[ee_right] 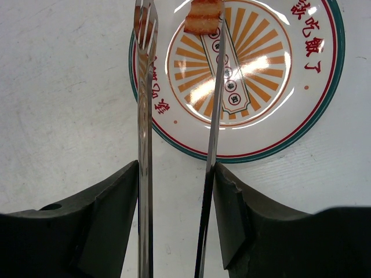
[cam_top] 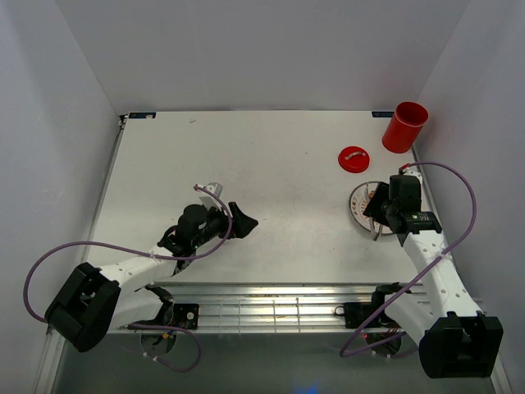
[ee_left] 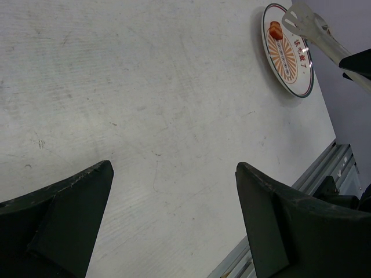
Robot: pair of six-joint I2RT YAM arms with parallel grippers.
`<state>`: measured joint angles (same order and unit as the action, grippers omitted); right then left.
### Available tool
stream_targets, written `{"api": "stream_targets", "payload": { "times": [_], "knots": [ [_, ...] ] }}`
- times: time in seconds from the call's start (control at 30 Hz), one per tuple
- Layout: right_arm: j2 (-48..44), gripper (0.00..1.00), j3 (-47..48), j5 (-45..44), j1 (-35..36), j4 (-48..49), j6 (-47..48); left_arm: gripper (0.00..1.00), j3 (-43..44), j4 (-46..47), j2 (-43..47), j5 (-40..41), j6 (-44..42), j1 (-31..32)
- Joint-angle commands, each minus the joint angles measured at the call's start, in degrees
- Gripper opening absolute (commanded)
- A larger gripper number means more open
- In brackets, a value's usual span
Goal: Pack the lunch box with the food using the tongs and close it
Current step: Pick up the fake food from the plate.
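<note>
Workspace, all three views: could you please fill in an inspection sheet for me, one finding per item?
Surface: white table, bare in the middle, with faint scuffs.
Job's things: red lunch box upright and open at the far right corner; lid flat on the table, apart from it; tongs reaching over the plate; one reddish-brown food piece on the plate at the tong tips.
Clutter: nothing seen.
Grippers: left gripper open over bare table; right gripper shut on the tongs.
Cables: a purple cable loops beside the left arm, and another beside the right.
Surroundings: plain white walls; metal rail at the near edge.
</note>
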<state>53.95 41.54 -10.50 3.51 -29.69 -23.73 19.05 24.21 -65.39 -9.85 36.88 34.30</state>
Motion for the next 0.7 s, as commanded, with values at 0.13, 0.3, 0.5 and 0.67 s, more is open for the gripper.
{"api": "stream_targets", "payload": {
  "times": [0.13, 0.3, 0.5, 0.67],
  "knots": [
    [-0.69, 0.57, -0.67, -2.42, 0.18, 3.33, -0.62, 0.97, 1.08, 0.23, -0.36, -0.17, -0.23, 0.24],
    [-0.78, 0.57, -0.93, -2.86, 0.18, 3.76, -0.62, 0.97, 1.08, 0.23, -0.18, -0.17, -0.23, 0.24],
    [-0.25, 0.57, -2.16, -2.24, 0.27, 5.61, -0.44, 0.97, 1.08, 0.23, -0.18, -0.44, 0.03, 0.24],
    [1.94, 0.56, -2.16, -2.16, 0.18, 6.31, -0.71, 0.97, 1.43, 0.23, -1.06, -0.96, 0.12, 0.24]
  ]
}}
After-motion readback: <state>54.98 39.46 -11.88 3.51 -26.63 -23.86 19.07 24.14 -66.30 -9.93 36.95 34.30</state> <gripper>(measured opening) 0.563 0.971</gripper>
